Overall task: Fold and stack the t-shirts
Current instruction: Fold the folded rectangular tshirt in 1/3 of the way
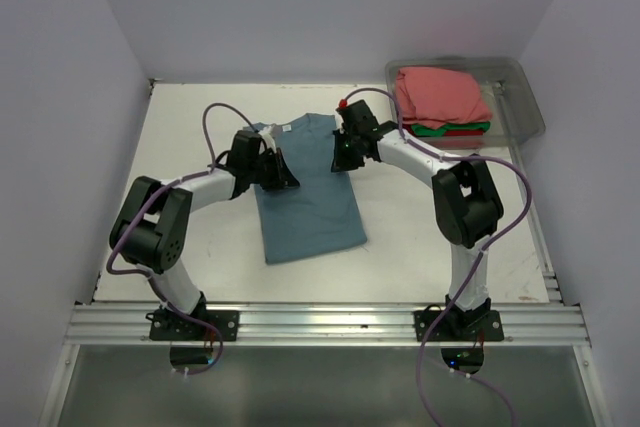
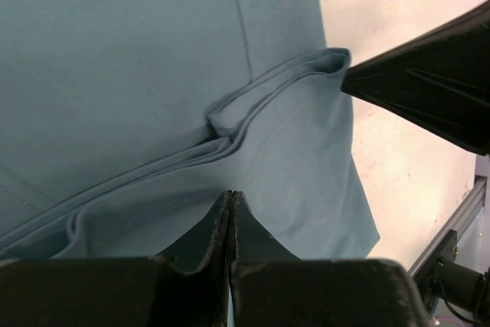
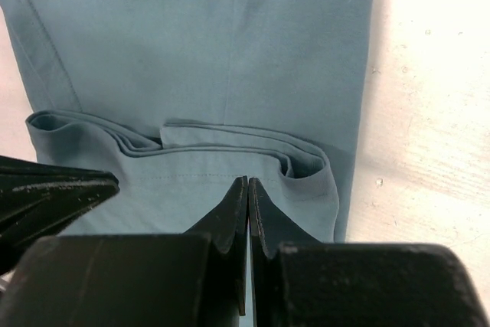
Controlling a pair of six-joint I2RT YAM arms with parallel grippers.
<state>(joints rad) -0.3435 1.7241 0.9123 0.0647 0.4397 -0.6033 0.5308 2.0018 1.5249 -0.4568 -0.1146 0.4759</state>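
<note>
1. You'll find the slate-blue t-shirt [image 1: 310, 207] flat on the white surface [image 1: 190, 147], about mid-scene. It lies as a long narrow panel, collar end far and hem end near.
2. Left claw [image 1: 283, 180] sits low over the middle of the shirt's width, toward the far end. In its wrist view the left claw [image 2: 231, 198] has its fingers pressed together, with a sliver of blue cloth showing through the seam between them. Take it as shut and empty.
3. Right claw [image 1: 341, 161] sits on the shirt's right edge, opposite the left one. In its wrist view the right claw [image 3: 247, 185] is likewise pinched together above the blue fabric.
4. Just ahead of both sets of fingertips you can see a raised, layered fold of the shirt running across from one claw to the other.
5. Each wrist view catches a black finger of the other claw at its side edge, so the two are near each other with only part of the shirt's width between them.
6. Far right, a clear bin [image 1: 525, 97] holds a folded stack. The salmon-pink t-shirt [image 1: 440, 92] is on top, a green t-shirt [image 1: 440, 128] edge shows under it, and a red t-shirt [image 1: 470, 134] edge shows lowest.
7. The bin is well apart from the blue shirt.
</note>
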